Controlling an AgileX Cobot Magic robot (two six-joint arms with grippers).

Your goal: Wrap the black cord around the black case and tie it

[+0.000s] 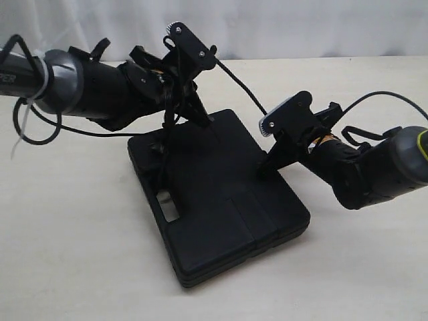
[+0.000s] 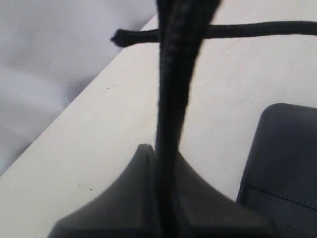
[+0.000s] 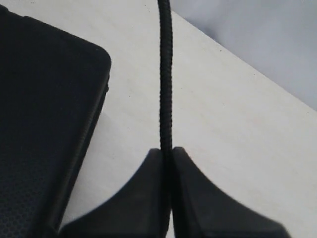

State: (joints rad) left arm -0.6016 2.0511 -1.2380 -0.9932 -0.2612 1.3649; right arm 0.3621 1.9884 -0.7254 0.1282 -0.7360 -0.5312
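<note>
Both arms were black with grey upper sections. The left arm point(image 1: 73, 83) bore white lettering point(image 1: 8, 77), a white zip tie point(image 1: 22, 120) and a black cable point(image 1: 100, 133). The right arm point(image 1: 364, 170) had a yellow-green stripe point(image 1: 422, 144). A silver screw point(image 1: 178, 28) marked the left wrist's bracket point(image 1: 195, 48). The right gripper point(image 3: 167, 151) had black wedge-shaped fingers point(image 3: 133, 203).

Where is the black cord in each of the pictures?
Exterior view: the black cord is a thin slanted line in the upper middle, above the black case.
Left wrist view: it is big and blurry in the middle, pinched in the left gripper.
Right wrist view: it runs straight out of the right gripper.
Shared landmark: the black case shows in every view.
</note>
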